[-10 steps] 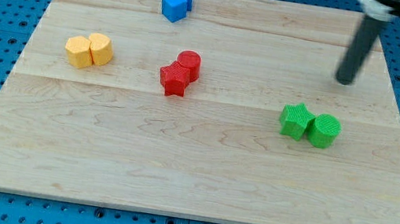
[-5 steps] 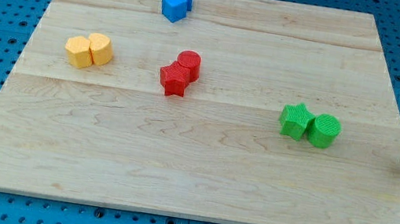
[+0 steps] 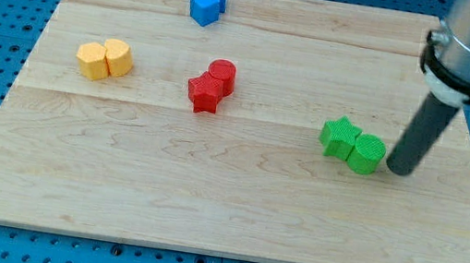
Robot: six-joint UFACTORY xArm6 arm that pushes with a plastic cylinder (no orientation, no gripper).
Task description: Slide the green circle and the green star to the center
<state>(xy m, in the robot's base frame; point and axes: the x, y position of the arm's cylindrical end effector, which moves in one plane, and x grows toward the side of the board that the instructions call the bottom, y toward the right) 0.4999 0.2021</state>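
Note:
The green star (image 3: 340,136) and the green circle (image 3: 366,154) sit touching each other on the right part of the wooden board (image 3: 225,195), the star to the left. My tip (image 3: 397,168) is on the board right beside the green circle's right side, touching or nearly touching it. The dark rod rises from it toward the view's top right.
A red star (image 3: 205,93) and a red circle (image 3: 222,75) sit together near the board's middle. Two yellow blocks (image 3: 104,59) are at the left. Two blue blocks (image 3: 208,1) are near the top edge. Blue pegboard surrounds the board.
My tip came in from the right edge to the green circle's right side. The green star and circle have shifted a little to the left, and the circle slightly down.

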